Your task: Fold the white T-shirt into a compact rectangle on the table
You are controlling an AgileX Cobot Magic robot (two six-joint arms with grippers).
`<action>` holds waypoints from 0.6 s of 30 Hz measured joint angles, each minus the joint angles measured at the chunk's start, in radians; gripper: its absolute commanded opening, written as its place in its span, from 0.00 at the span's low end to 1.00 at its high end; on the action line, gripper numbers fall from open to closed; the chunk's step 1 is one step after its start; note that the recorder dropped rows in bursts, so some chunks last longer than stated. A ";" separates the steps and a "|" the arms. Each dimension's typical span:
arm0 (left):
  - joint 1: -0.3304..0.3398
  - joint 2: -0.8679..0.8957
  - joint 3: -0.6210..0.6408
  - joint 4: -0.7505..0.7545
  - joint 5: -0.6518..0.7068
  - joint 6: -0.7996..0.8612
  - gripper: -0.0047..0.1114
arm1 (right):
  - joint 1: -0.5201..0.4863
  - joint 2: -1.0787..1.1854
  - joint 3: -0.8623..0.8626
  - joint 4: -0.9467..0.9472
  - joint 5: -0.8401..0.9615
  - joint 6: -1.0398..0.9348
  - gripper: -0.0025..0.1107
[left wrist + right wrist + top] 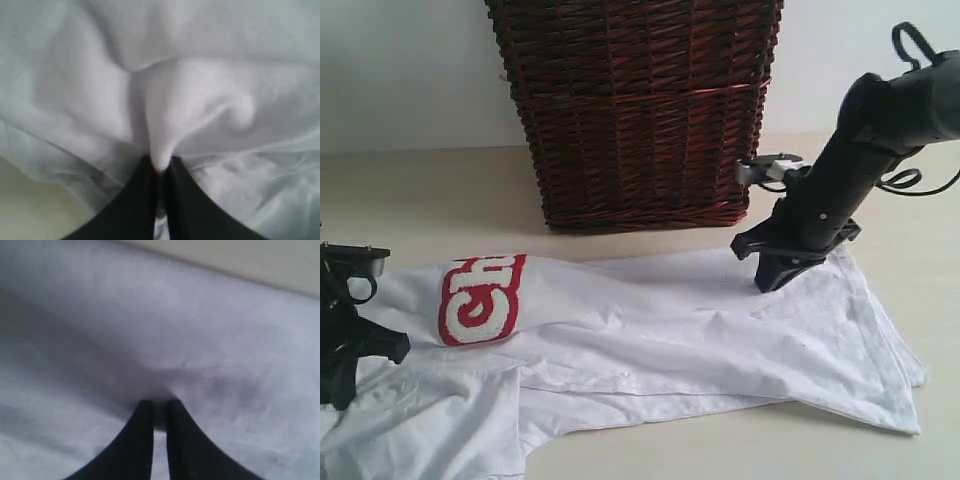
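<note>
The white T-shirt [720, 320] lies spread across the table [430, 195], with its red-outlined lettering [480, 298] towards the left. My left gripper [160, 167] is at the shirt's left end [340, 345], shut on a raised ridge of the white cloth [170, 115]. My right gripper [159, 405] is down on the shirt's far edge [772, 278], near the basket. Its jaws stand almost together with a thin slit between them, and the tips touch the cloth [210, 350]. I cannot tell whether any cloth is pinched there.
A dark brown wicker basket [635, 100] stands at the back, just behind the shirt and close to the right arm [860, 150]. Bare table runs along the front [740, 450] and at the far right.
</note>
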 measured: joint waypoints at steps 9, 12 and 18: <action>-0.028 -0.202 -0.043 -0.780 -0.233 0.651 0.04 | 0.018 0.051 -0.026 -0.084 0.019 0.139 0.02; -0.109 -0.080 -0.043 -0.905 -0.308 0.777 0.04 | 0.018 0.051 -0.026 -0.084 0.020 0.144 0.02; -0.083 0.081 -0.056 -0.630 -0.318 0.519 0.04 | 0.018 0.052 -0.028 -0.087 0.020 0.146 0.02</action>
